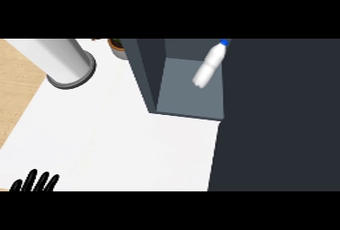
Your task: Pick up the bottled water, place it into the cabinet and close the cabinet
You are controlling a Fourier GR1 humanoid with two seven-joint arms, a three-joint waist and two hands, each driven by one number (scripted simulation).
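Head view is showing the bottled water point(208, 67) lying tilted inside the open cabinet point(189, 96), so placing looks finished and only closing is remaining. The left hand point(34, 182) is resting, fingers spread, at the counter's point(113, 134) near edge; the right hand isn't showing.

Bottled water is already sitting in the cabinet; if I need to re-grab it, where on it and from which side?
Grip the bottled water around its white mid-body, below the blue cap, coming in through the cabinet opening at its front. It stands tilted, and the dark panel at its right likely blocks that side. Only the left robot hand shows, resting open at the lower left.
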